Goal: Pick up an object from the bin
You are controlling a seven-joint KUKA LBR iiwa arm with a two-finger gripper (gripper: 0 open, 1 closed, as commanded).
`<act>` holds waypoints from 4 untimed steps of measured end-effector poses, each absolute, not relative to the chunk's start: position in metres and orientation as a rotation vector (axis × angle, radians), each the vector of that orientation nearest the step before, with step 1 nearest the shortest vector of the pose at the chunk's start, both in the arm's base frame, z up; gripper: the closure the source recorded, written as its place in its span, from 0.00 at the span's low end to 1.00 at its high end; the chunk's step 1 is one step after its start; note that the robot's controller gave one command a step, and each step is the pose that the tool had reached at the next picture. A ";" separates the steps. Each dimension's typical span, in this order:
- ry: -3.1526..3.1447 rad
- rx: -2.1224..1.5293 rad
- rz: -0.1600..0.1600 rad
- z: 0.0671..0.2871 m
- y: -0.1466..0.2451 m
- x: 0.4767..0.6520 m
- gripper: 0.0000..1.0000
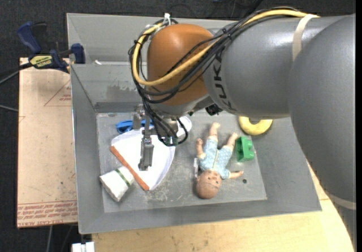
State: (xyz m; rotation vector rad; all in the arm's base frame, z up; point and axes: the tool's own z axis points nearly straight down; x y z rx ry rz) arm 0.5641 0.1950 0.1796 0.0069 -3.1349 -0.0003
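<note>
In from the right across the grey metal bin [85,132]: a thick grey arm [271,59], with a rounded orange wrist cover [175,61] and yellow and black cables [148,84] looped round it. Under the cover, pointing straight down, the tool [146,160], dark and narrow, low over the left-centre of the bin floor. Cannot tell how far open from this angle; nothing visibly gripped.

Directly beneath it, the white fan-shaped flat piece with an orange edge [161,167], lying flat on the floor, broad curved side toward the right, orange edge along the lower left. Possibly touching the top face of that piece, though contact hard to confirm from above.

Just beside the fan piece's lower-left corner, perhaps touching it, a small white block with a green band [116,184], tilted. Just behind the tool, partly hidden by the cables, a blue plastic thing [125,126] of unclear shape.

To the right, well apart from the tool, a small doll in pale blue clothes [214,160], on its back, bald head toward the near wall, arms spread. Next to the doll's foot, a small green block [245,149]. Beyond that, half under the grey arm, a yellow rounded thing [255,126]. All of these down on the bin floor.
</note>
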 end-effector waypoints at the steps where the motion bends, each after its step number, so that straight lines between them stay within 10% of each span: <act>1: -3.143 0.000 -0.003 0.185 0.194 0.566 0.00; 3: -3.136 -0.048 -0.001 0.101 0.229 0.519 0.00; 4: -3.145 0.035 -0.008 0.116 0.248 0.521 0.00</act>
